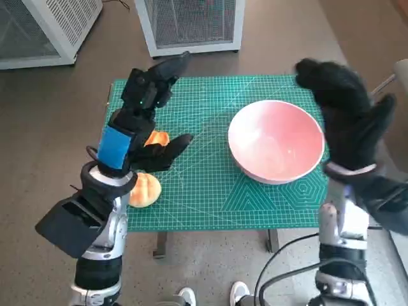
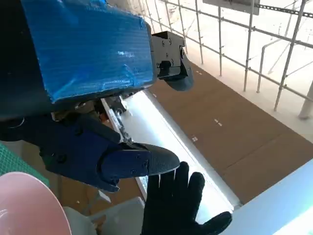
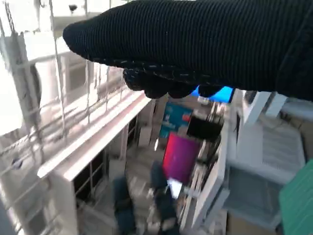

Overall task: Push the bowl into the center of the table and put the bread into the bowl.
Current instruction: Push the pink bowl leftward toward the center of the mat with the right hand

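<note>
The black left hand with blue tape over its back [image 1: 141, 121] was raised above the left part of the desk, its fingers spread apart and nothing held in them; in the left wrist view the same hand [image 2: 98, 122] was seen with one broad dark finger stretched out and another hooked further off. The right hand in the black knitted glove [image 1: 347, 121] was lifted at the desk's right edge, just beside the bowl, with its fingers apart and nothing gripped, and it was well clear of the rim. In the right wrist view the glove [image 3: 195, 44] was shown only as a ribbed dark band, its fingers hardly made out. The smooth, round, pale pink bowl [image 1: 276, 140] was set on the right half of the green gridded cutting mat [image 1: 204, 185] that covered the small desk, and only a slice of its rim [image 2: 24, 205] was caught by the left wrist camera. The golden-brown rounded bread [image 1: 144, 189] lay near the mat's front left corner, well apart from the bowl and partly hidden by the left forearm. A second orange-brown piece [image 1: 157, 138] was glimpsed behind the left hand, too covered to be identified. Two white mesh-fronted cabinets [image 1: 191, 25] stood on the floor beyond the desk, cut off by the frame.
</note>
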You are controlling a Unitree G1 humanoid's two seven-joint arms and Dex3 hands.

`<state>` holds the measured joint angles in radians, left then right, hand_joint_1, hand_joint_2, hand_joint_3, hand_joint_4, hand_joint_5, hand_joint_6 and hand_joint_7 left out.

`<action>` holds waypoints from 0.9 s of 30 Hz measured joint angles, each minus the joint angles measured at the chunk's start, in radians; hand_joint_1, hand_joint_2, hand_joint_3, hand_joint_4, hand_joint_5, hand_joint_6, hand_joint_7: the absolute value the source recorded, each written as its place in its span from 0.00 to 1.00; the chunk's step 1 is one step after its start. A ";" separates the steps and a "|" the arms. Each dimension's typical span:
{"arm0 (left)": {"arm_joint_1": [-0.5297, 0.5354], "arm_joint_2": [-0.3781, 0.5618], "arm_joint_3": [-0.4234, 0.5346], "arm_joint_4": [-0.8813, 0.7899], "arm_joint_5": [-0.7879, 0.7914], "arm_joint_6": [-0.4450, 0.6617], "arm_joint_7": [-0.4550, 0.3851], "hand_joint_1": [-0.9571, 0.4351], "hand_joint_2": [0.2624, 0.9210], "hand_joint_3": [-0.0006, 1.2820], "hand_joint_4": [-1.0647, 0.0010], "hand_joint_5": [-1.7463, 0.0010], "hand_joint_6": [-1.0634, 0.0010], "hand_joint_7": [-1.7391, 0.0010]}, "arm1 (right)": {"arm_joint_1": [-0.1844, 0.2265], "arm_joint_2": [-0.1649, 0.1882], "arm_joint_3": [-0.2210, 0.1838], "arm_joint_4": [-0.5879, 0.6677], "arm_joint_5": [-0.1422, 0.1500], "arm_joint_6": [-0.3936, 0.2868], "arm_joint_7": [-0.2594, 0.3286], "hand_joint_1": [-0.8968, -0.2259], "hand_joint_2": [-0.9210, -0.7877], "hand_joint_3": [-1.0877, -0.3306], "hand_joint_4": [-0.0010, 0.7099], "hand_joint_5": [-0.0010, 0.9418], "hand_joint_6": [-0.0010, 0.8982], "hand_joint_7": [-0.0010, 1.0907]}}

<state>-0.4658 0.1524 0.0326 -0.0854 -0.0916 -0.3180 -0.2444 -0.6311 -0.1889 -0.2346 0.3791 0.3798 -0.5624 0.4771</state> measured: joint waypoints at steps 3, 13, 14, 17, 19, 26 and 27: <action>0.000 -0.001 0.000 0.006 0.000 -0.004 0.000 0.38 1.00 0.32 0.84 0.91 1.00 0.58 | -0.026 -0.016 -0.027 0.075 -0.023 -0.046 -0.023 0.74 0.00 0.80 0.73 0.00 0.28 0.59; 0.001 -0.002 0.001 0.015 0.000 -0.010 0.001 0.38 1.00 0.32 0.85 0.91 1.00 0.58 | -0.148 -0.095 -0.113 0.400 -0.057 -0.135 -0.117 0.82 0.00 0.70 0.71 0.00 0.26 0.60; 0.000 -0.002 0.001 0.017 0.000 -0.010 0.001 0.38 1.00 0.32 0.85 0.91 1.00 0.58 | -0.157 -0.099 -0.120 0.426 -0.057 -0.135 -0.127 0.83 0.00 0.68 0.71 0.00 0.25 0.61; 0.001 -0.003 0.001 0.020 0.000 -0.012 0.001 0.38 1.00 0.32 0.85 0.91 1.00 0.58 | -0.186 -0.107 -0.147 0.507 -0.050 -0.130 -0.158 0.84 0.00 0.64 0.70 0.00 0.23 0.63; 0.001 -0.003 0.002 0.021 0.000 -0.013 0.001 0.38 1.00 0.32 0.85 0.90 1.00 0.58 | -0.202 -0.110 -0.163 0.553 -0.044 -0.122 -0.174 0.85 0.00 0.62 0.70 0.00 0.22 0.65; 0.001 -0.004 0.001 0.025 0.000 -0.016 0.001 0.37 1.00 0.31 0.86 0.90 1.00 0.59 | -0.247 -0.119 -0.211 0.713 -0.025 -0.056 -0.219 0.85 0.00 0.60 0.68 0.00 0.20 0.67; 0.001 -0.004 0.002 0.025 0.000 -0.016 0.001 0.37 1.00 0.31 0.86 0.90 1.00 0.59 | -0.253 -0.121 -0.215 0.733 -0.025 -0.048 -0.226 0.86 0.00 0.60 0.68 0.00 0.20 0.66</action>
<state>-0.4653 0.1486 0.0341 -0.0603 -0.0916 -0.3337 -0.2436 -0.8838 -0.3100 -0.4497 1.1123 0.3544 -0.6101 0.2507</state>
